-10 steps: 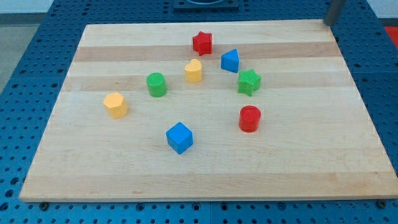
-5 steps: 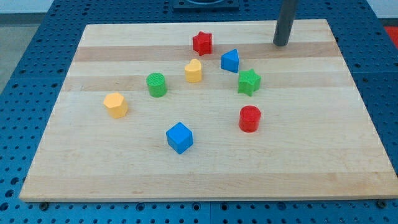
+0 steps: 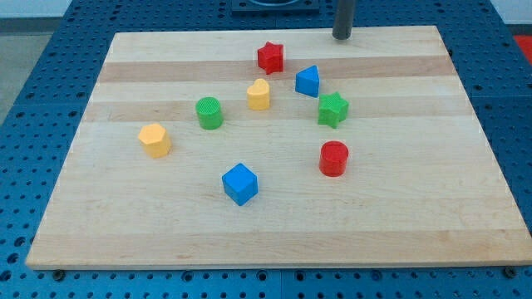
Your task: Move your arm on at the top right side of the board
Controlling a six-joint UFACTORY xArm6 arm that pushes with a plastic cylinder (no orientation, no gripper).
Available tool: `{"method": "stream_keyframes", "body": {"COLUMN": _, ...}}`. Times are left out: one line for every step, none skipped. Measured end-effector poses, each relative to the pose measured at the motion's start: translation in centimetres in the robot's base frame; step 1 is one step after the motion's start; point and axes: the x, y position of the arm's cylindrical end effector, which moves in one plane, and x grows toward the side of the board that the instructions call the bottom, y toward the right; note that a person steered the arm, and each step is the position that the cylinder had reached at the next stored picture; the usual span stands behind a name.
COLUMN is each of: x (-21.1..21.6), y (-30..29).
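My tip rests on the wooden board near its top edge, right of centre. It touches no block. The red star lies to its lower left and the blue triangular block below it. The green star and the red cylinder sit further down on the right.
A yellow block and a green cylinder sit mid-board. A yellow hexagonal block is at the left and a blue cube is lower centre. Blue perforated table surrounds the board.
My tip came in from the top right corner, moved left and down onto the board, then slid further left and up along the top edge. No block has moved.
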Motion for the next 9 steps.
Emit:
{"method": "stream_keyframes", "body": {"x": -0.4, "y": 2.4}}
{"method": "stream_keyframes", "body": {"x": -1.1, "y": 9.9}}
{"method": "stream_keyframes", "body": {"x": -0.9, "y": 12.1}}
{"method": "stream_keyframes", "body": {"x": 3.8, "y": 11.9}}
{"method": "stream_keyframes", "body": {"x": 4.1, "y": 11.9}}
{"method": "stream_keyframes", "body": {"x": 3.7, "y": 11.9}}
{"method": "stream_keyframes", "body": {"x": -0.2, "y": 11.9}}
{"method": "stream_keyframes", "body": {"x": -1.7, "y": 11.8}}
{"method": "stream_keyframes", "body": {"x": -1.7, "y": 11.5}}
